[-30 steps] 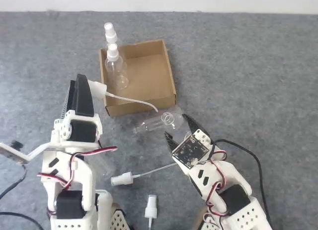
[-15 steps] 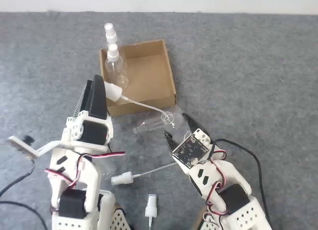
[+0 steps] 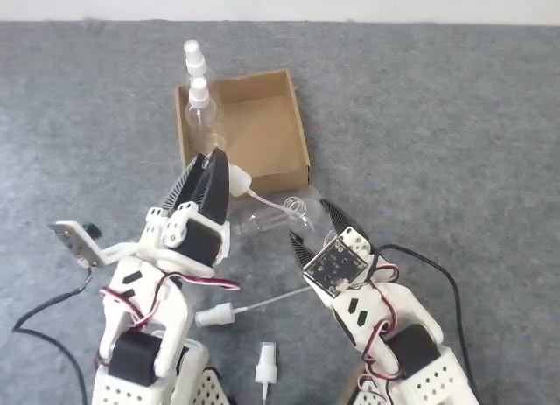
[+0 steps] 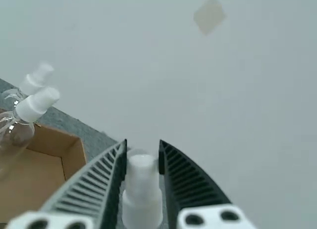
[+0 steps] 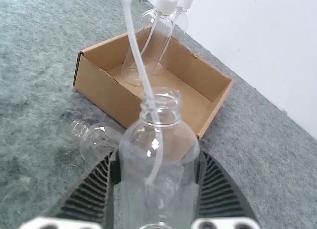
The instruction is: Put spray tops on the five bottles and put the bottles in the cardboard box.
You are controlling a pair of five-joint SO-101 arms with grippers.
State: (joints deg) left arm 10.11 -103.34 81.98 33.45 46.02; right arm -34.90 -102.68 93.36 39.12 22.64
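Note:
My right gripper (image 3: 308,221) is shut on a clear open-necked bottle (image 5: 158,155), held tilted just in front of the cardboard box (image 3: 262,129). My left gripper (image 4: 142,142) is shut on a white spray top (image 4: 142,184) near the box's front wall. The top's thin tube (image 5: 138,56) runs into the held bottle's neck (image 3: 300,208). Two capped bottles (image 3: 203,112) stand at the box's far left corner. Another open bottle (image 3: 258,221) lies on the carpet between the arms.
Two loose spray tops lie on the grey carpet near the arm bases, one with a long tube (image 3: 219,315) and one farther front (image 3: 266,363). The carpet to the right of the box is open floor.
My left arm has swung right and forward with the spray top, bringing it closer to the held bottle and the tube farther into its neck. The right arm has stayed still.

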